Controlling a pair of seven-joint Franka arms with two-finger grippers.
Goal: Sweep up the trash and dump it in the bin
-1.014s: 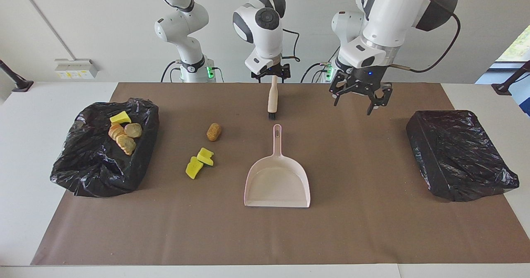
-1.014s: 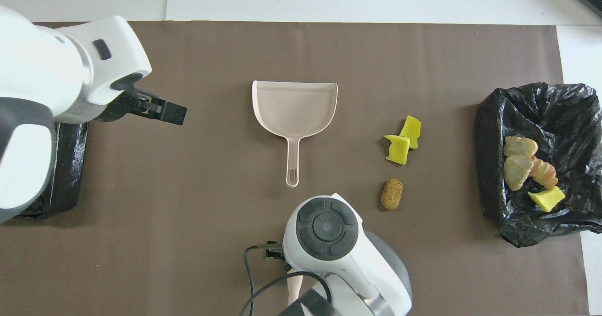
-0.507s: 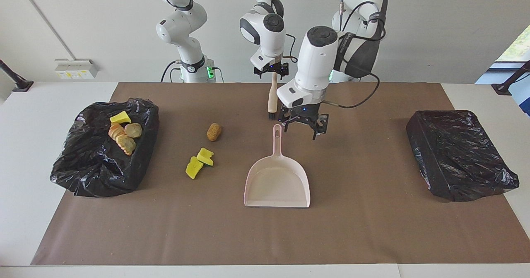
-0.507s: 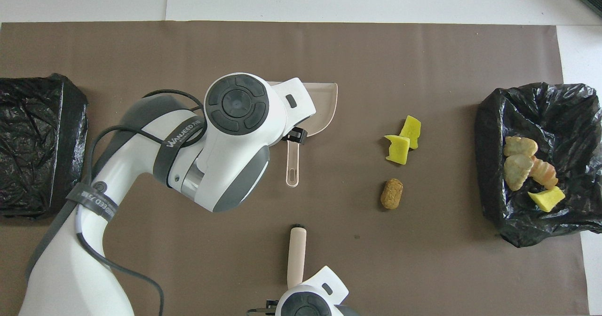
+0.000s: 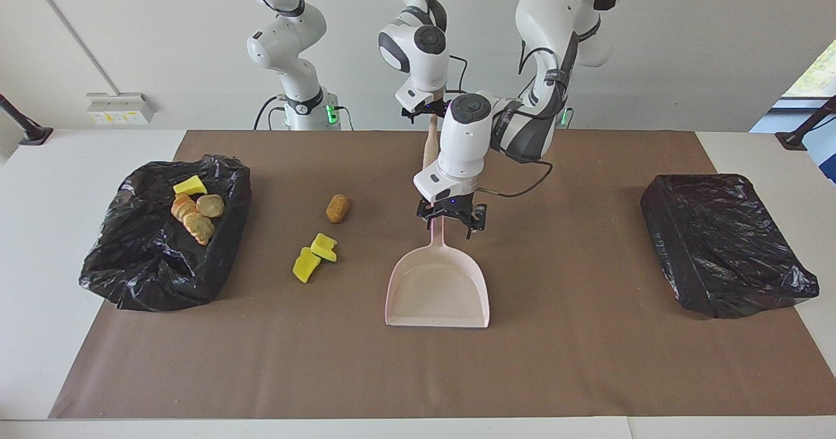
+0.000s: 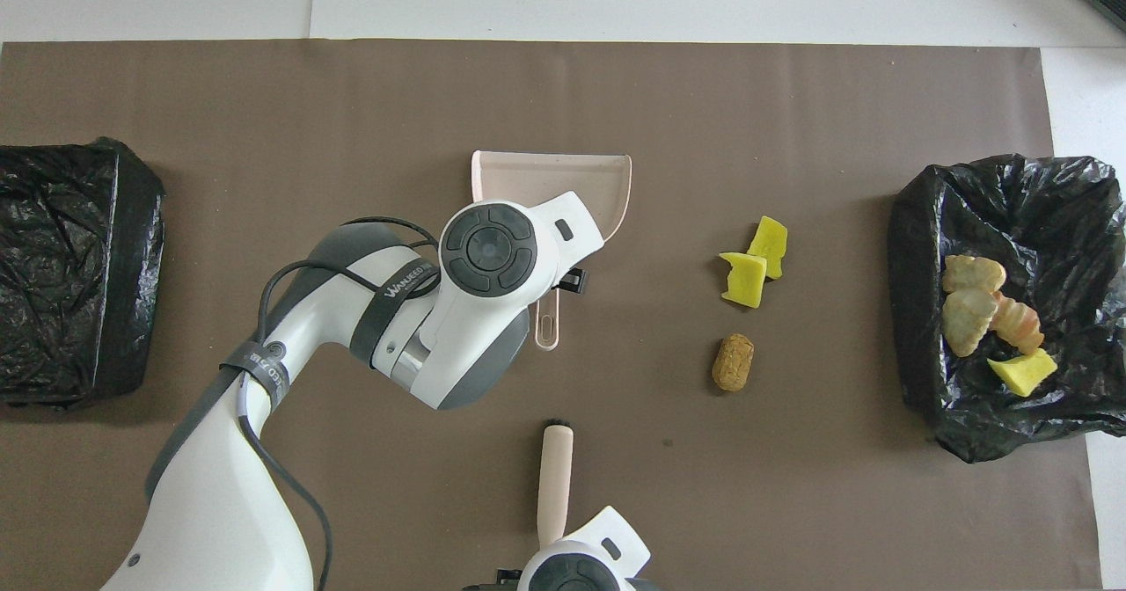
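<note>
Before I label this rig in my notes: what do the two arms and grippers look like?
Both arms are glossy white with dark grey joint caps and rounded segments. The left arm carries a black cable and dark straps with white lettering. The left gripper is black, with a small blue light above it. The right gripper is black too.

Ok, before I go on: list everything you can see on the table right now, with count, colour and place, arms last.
Dustpan: one, pale pink, mid-table on the brown mat.
Brush: one, pale pink handle, dark bristles, nearer to the robots than the dustpan.
Yellow sponge chunks: two, on the mat beside the dustpan, toward the right arm's end.
Brown lump: one, tan-brown, nearer to the robots than the chunks.
Open bin bag: one, black, at the right arm's end, holding tan lumps and a yellow chunk.
Second bin bag: one, black, at the left arm's end.
Left gripper: open, at the dustpan's handle.
Right gripper: at the brush handle's end.
</note>
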